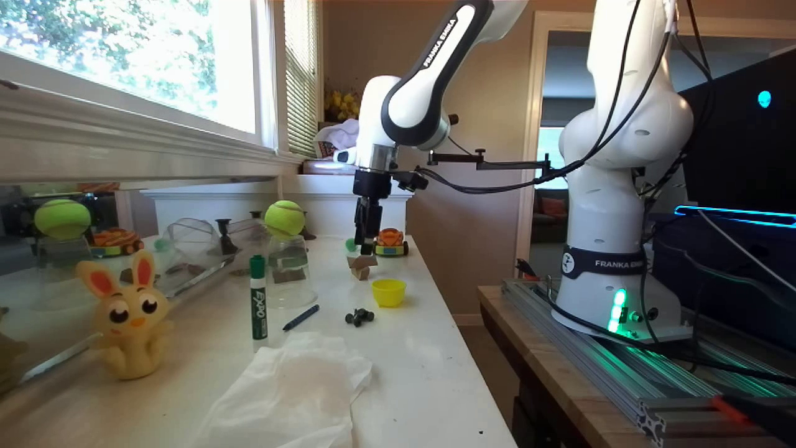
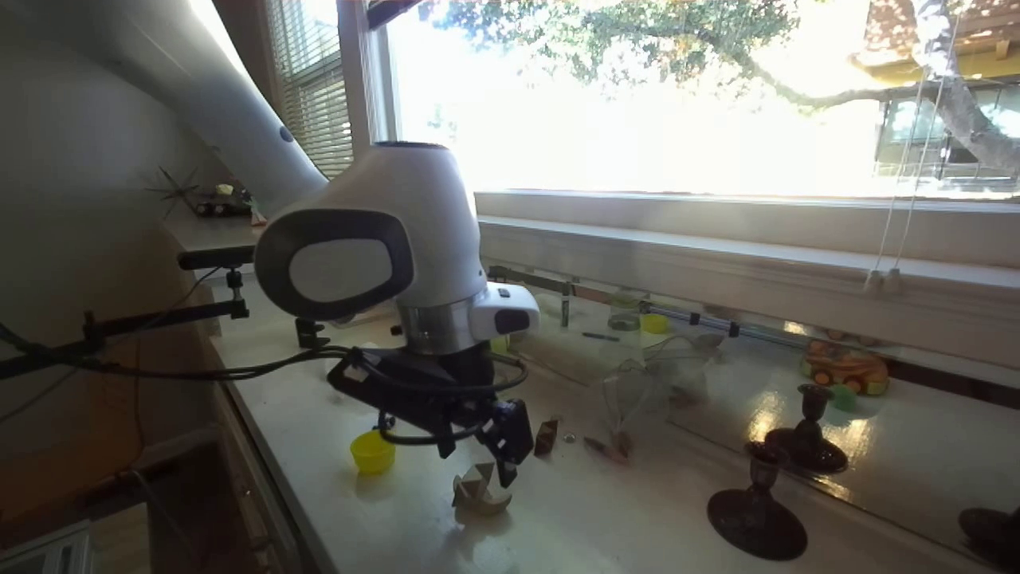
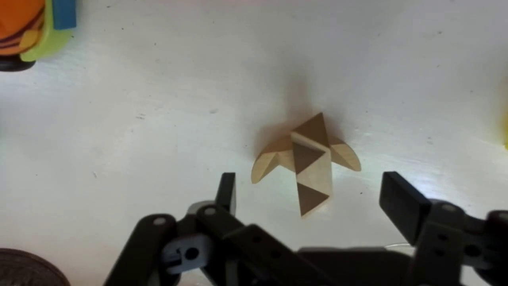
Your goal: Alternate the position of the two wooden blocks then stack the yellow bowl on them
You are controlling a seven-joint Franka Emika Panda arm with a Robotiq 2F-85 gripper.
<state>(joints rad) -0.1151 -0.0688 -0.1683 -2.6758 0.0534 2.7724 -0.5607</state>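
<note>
Two small wooden blocks touch each other on the white counter. In the wrist view a light block with brown triangles (image 3: 315, 174) lies across a curved, notched block (image 3: 346, 155). The pair also shows in both exterior views (image 1: 362, 266) (image 2: 478, 493). My gripper (image 3: 311, 194) is open and empty, with its fingers apart on either side of the patterned block's near end. In both exterior views the gripper (image 1: 367, 246) (image 2: 478, 464) hangs just above the blocks. The yellow bowl (image 1: 389, 292) (image 2: 373, 453) stands upright beside them; only its edge (image 3: 506, 131) shows in the wrist view.
An orange toy car (image 1: 390, 242) (image 3: 20, 24) stands near the blocks. A tennis ball (image 1: 285, 219) sits on a clear glass. A small black item (image 1: 359, 317), pen (image 1: 301, 317), marker (image 1: 258, 305), bunny (image 1: 134, 317), candle holder (image 2: 757, 510) and brown patterned piece (image 2: 546, 438) are around.
</note>
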